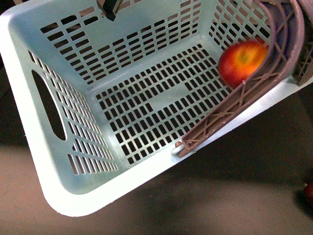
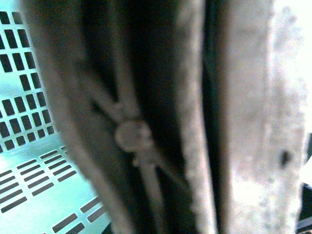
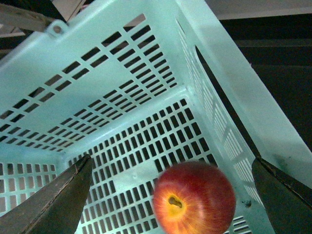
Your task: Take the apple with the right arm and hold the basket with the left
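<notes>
Left wrist view: blurred handle [image 2: 131, 131] and basket side; my left gripper [image 1: 108, 9] sits at the basket's [image 1: 29, 127] far rim, grip unreadable. Apple [image 1: 242, 61]: right corner, basket floor. Right gripper [image 3: 171, 161]: fingers [image 3: 53, 200] spread wide, apple directly ahead, between them; the nearer arm, I judge.

Kind of place cannot be told, only a plain dark surface [image 1: 244, 196] beneath a mint-green plastic basket [image 1: 18, 68]
</notes>
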`<action>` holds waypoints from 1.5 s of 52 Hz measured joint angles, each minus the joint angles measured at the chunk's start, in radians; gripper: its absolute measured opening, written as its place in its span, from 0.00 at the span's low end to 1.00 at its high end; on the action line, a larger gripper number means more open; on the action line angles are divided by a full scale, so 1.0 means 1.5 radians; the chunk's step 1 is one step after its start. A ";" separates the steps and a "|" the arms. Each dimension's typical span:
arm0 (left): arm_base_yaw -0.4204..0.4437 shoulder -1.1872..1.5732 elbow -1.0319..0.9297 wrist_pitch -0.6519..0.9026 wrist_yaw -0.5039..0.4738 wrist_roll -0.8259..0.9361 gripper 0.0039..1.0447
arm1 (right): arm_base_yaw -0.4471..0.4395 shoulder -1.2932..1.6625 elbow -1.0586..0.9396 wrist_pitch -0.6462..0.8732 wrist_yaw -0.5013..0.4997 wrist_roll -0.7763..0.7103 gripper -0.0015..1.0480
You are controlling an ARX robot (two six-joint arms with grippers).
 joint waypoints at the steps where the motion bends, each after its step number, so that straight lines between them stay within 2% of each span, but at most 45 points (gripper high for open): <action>1: 0.000 0.000 0.000 0.000 0.000 0.000 0.13 | -0.001 -0.003 -0.001 -0.001 0.000 0.000 0.92; 8: 0.000 0.001 0.000 0.000 0.006 0.002 0.13 | -0.017 -0.053 -0.013 -0.017 0.003 0.008 0.92; 24: 0.002 0.001 0.000 0.000 -0.008 0.004 0.13 | -0.114 -0.275 -0.091 -0.101 0.123 -0.020 0.92; 28: 0.002 0.001 0.000 0.000 -0.004 0.004 0.13 | -0.125 -0.324 -0.117 -0.104 0.129 -0.033 0.90; 31: 0.002 0.001 0.000 0.000 -0.002 0.004 0.13 | -0.150 -0.360 -0.162 -0.013 0.077 -0.076 0.82; 38: 0.000 0.001 0.000 0.000 0.004 0.003 0.13 | -0.169 -0.401 -0.242 0.115 0.057 -0.124 0.64; 49: 0.001 0.001 0.000 0.000 -0.001 0.002 0.13 | -0.170 -0.446 -0.331 0.140 0.054 -0.146 0.36; 59: 0.001 0.001 0.000 0.000 -0.002 0.002 0.13 | -0.170 -0.511 -0.396 0.145 0.055 -0.157 0.02; 78: 0.001 0.001 0.000 0.000 0.000 0.002 0.13 | -0.170 -0.621 -0.465 0.104 0.054 -0.155 0.02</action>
